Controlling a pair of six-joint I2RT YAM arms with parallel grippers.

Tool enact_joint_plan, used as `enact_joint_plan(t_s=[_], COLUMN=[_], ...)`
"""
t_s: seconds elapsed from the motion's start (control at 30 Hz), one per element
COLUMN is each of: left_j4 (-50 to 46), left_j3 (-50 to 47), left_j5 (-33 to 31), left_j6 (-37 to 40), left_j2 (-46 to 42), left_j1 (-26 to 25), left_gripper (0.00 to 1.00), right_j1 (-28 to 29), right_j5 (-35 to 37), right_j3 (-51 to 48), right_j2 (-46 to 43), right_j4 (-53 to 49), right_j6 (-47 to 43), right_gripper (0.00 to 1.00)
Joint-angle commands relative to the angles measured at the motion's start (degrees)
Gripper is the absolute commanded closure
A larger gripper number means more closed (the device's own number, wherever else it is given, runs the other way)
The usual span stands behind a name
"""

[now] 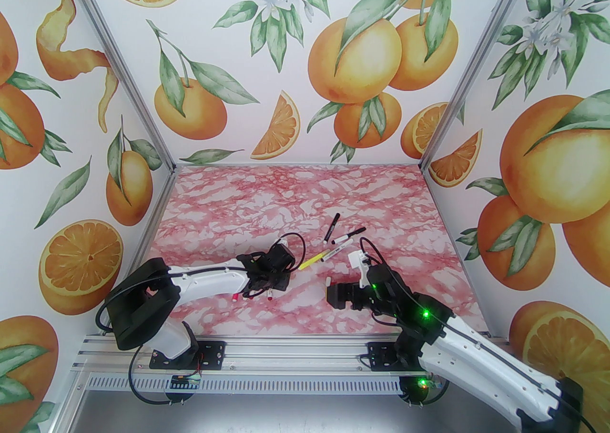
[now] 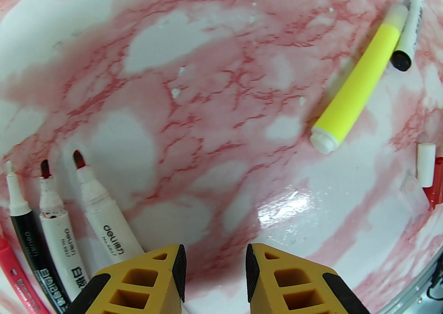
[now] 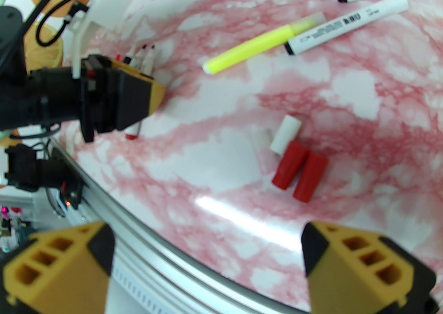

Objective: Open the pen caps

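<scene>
My left gripper (image 2: pixel 214 257) hovers low over the table with its jaws a little apart and nothing between them. To its left lie several uncapped pens (image 2: pixel 100 209) side by side, bare tips pointing away. A neon yellow pen (image 2: pixel 360 81) lies to its right, with black-capped white pens (image 2: pixel 410 25) beyond. My right gripper (image 3: pixel 207 240) stands wide open and empty over the near edge. Ahead of it lie loose pen caps: a white one (image 3: pixel 285 132) and two red ones (image 3: pixel 290 164). From above, the left gripper (image 1: pixel 274 281) and right gripper (image 1: pixel 331 295) face each other.
Capped pens (image 1: pixel 340 235) lie spread out at mid-table, behind the yellow pen (image 1: pixel 312 260). The table's metal front rail (image 3: pixel 193 257) runs just below the right gripper. The patterned walls (image 1: pixel 119 159) close in the left, back and right.
</scene>
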Motion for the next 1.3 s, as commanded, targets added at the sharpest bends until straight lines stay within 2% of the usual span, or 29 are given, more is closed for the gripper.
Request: enact_joint_plan(t_s=[0.0,0.37,0.5,0.63,0.77,1.0,1.27], left_j4=[-2.7,-3.6,-6.7,-5.3,1.1,-3.7,-9.2], left_j3=[1.7,0.8,2.0,2.6,4.6,16.9,28.7], left_j5=[-2.3,-2.8,-4.1,-2.7,3.9,10.9,14.5], left_j6=[0.3,0.6,1.1,1.7,8.2,26.9,36.8], left_j2=[0.0,-2.5,-4.1,-6.2,-6.2,4.5,17.0], left_j1=[0.4,0.6,0.7,0.8,0.7,0.9,3.0], left_gripper=[0.65,0.66,0.69,0.7,0.69,0.64,0.62], right_j1=[0.5,0.5,0.5,0.5,0.5,0.5,0.5], right_j5=[1.4,1.3,1.4,3.5,6.5,8.4,9.2], right_j3=[-0.9,-1.0,-0.5,0.3,1.2,2.8,2.6], right_j2=[0.6,1.6,2.2,1.3,-1.2,-4.1,-8.0], right_j4=[1.0,1.7,1.8,0.4,-1.0,-3.9,-7.0], right_j6=[0.6,0.5,0.4,0.6,1.6,2.2,3.1], right_gripper=[0.06,0.06,0.06,0.06,0.06,0.06,0.06])
